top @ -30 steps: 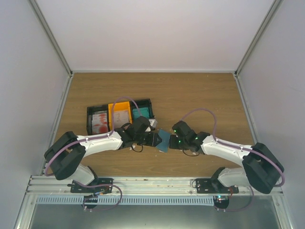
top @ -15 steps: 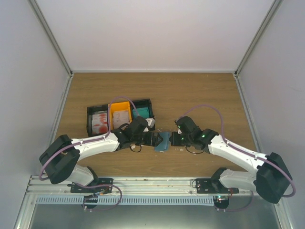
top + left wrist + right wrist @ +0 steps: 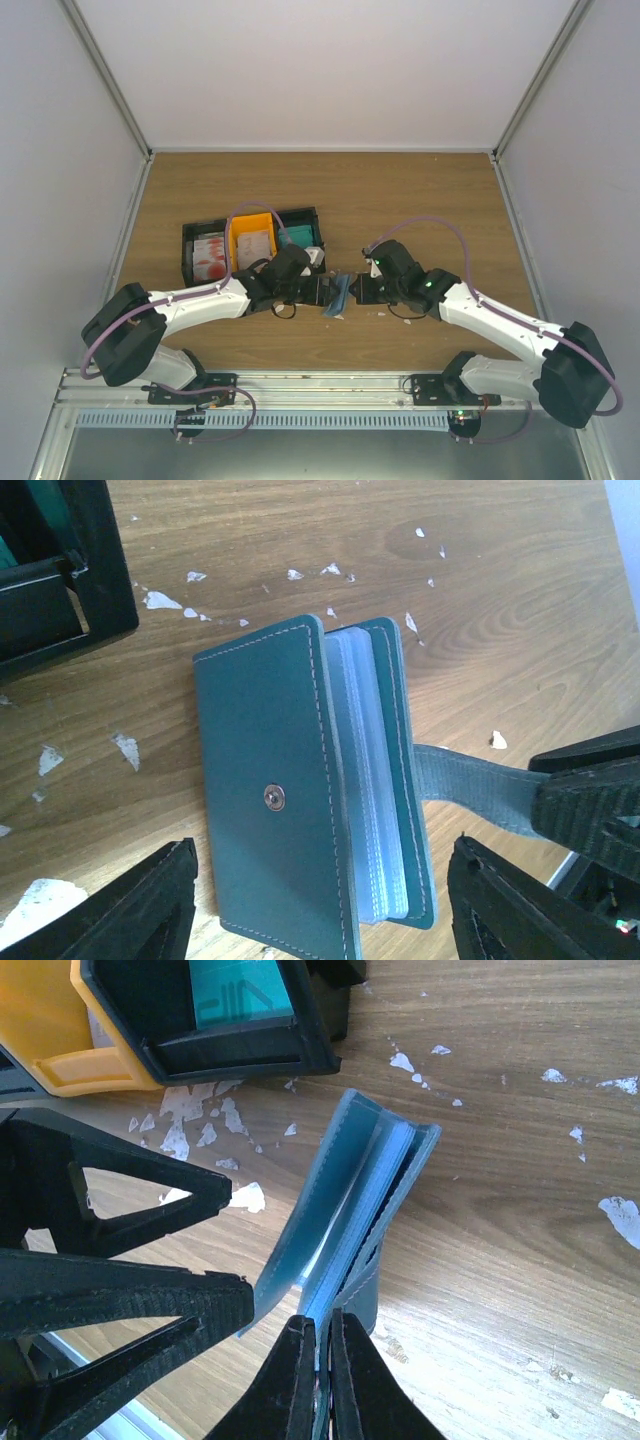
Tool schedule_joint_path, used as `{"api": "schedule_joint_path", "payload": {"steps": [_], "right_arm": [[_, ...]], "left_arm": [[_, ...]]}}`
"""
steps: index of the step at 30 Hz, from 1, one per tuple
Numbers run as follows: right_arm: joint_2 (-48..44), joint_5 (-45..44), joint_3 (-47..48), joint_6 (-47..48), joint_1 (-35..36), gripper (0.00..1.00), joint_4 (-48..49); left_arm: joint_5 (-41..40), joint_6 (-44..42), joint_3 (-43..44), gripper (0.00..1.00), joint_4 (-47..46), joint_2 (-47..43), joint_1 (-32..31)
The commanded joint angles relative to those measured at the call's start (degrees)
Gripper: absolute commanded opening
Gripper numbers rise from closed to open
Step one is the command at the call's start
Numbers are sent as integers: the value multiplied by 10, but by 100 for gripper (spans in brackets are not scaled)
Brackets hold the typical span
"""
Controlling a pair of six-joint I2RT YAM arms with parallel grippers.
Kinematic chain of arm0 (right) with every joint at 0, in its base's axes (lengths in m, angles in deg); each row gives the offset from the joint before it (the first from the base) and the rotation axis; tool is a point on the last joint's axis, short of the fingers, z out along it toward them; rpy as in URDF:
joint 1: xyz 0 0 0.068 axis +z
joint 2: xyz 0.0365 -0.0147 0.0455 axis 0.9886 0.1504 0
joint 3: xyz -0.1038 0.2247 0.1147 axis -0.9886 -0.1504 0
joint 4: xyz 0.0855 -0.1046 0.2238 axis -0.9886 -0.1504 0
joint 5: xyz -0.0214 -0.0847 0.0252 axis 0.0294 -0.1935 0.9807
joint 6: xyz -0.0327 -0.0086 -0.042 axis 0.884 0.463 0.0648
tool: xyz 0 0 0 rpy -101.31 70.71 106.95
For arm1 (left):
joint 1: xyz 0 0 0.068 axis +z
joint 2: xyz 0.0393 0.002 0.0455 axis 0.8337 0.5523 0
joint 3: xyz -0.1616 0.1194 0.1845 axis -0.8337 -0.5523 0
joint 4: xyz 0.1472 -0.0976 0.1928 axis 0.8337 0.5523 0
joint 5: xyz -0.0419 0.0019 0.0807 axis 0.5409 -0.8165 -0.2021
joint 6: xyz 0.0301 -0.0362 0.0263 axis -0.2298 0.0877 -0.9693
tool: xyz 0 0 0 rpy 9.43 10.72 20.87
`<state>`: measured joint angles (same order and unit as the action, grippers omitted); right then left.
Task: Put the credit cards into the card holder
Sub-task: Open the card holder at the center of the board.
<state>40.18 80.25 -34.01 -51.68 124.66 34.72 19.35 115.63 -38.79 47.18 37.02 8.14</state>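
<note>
My right pincer (image 3: 318,1340) is clamped on the tab (image 3: 470,785) of the card holder (image 3: 290,790), half open near the bin (image 3: 240,1055), while my left pincer (image 3: 322,880) gapes apart around it, so I judge that the opening step is in hand and next I must fetch a credit card (image 3: 235,995).

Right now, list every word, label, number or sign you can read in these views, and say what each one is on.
No text reads clearly.
Teal card in the bin: pale marks, partly cut off, not legible.
White cards: red marks, too small to read.
Card holder: no lettering visible, only a round metal snap.
</note>
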Motion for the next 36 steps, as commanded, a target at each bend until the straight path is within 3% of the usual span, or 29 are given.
{"api": "schedule_joint_path", "payload": {"steps": [1,11,14,20,23,28,31,36], "right_arm": [[-9,8,15,13,-6,1,19],[-1,-14,7,16,-7,1,6],[0,-38,7,18,-8,1,-9],[23,-135,14,14,-8,1,-72],[30,-159,12,14,-8,1,-84],[42,-196,16,11,-8,3,-103],[48,-215,23,7,-8,11,-118],[40,-228,38,-1,-8,37,-140]], "left_arm": [[-20,-8,-5,69,-5,-11,1],[-15,-26,14,64,12,18,1],[-20,-31,19,53,21,34,1],[-25,-36,22,18,28,47,1],[-20,-34,20,9,26,49,1],[-3,-28,15,3,19,46,1],[25,-14,7,2,0,43,0],[76,38,-15,1,-46,40,0]]}}
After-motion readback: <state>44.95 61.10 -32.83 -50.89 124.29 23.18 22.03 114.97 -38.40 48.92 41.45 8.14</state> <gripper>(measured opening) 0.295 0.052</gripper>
